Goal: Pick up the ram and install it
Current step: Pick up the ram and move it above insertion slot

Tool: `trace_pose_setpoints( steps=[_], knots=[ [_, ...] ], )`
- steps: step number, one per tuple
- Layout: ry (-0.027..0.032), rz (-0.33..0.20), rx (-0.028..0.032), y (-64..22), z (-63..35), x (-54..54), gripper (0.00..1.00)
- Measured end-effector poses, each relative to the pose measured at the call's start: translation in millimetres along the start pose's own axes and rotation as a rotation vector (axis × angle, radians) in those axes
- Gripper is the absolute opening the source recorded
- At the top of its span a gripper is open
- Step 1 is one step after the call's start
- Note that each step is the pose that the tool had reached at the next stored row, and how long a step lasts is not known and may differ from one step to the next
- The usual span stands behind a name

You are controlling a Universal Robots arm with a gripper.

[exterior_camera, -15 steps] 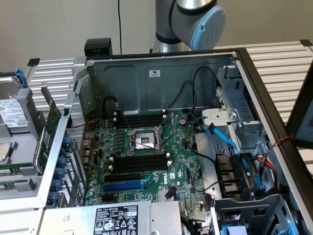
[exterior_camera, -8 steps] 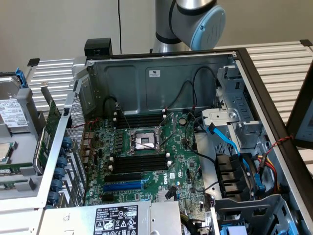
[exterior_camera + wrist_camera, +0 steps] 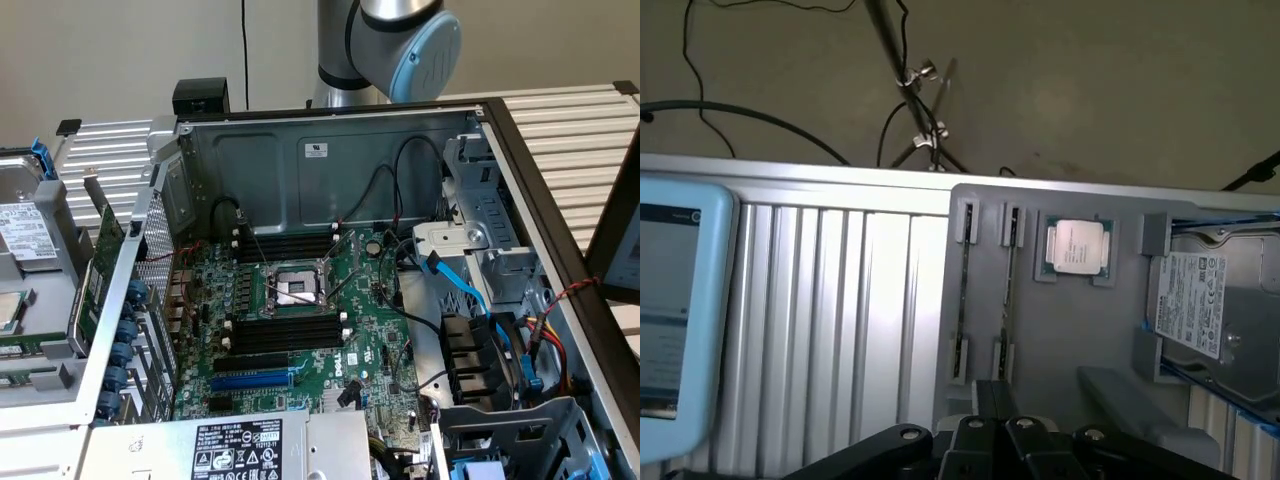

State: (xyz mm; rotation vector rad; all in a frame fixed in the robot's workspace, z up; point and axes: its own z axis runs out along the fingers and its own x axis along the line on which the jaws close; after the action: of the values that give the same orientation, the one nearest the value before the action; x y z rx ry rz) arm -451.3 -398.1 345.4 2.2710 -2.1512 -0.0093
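Two thin ram sticks stand on edge in the grey holder tray (image 3: 1080,330), one (image 3: 965,290) beside the other (image 3: 1008,290). My gripper (image 3: 995,405) hangs above the near end of the tray, just short of the sticks. Its dark fingers are shut together with nothing between them. In the exterior view the open computer case (image 3: 330,150) shows the green motherboard (image 3: 300,350) with long black memory slots (image 3: 285,335) on either side of the processor socket (image 3: 293,290). The arm's grey and blue joint (image 3: 400,45) rises behind the case.
The tray also holds a processor chip (image 3: 1076,245) and a hard drive (image 3: 1205,300). A light-blue screen device (image 3: 670,310) lies on the ribbed metal table (image 3: 840,310). Inside the case are a blue cable (image 3: 460,285), black cables, a drive bay (image 3: 480,370) and a power supply (image 3: 240,445).
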Motion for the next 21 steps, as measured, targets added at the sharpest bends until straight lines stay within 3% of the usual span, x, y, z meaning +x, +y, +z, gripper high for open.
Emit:
trace_pose_setpoints(
  steps=[7,21],
  knots=[
    [0.0001,0.0,0.0,0.2,12.6,-0.1,0.11],
    [0.0001,0.0,-0.0001,9.6,38.3,-0.8,0.11]
  ],
)
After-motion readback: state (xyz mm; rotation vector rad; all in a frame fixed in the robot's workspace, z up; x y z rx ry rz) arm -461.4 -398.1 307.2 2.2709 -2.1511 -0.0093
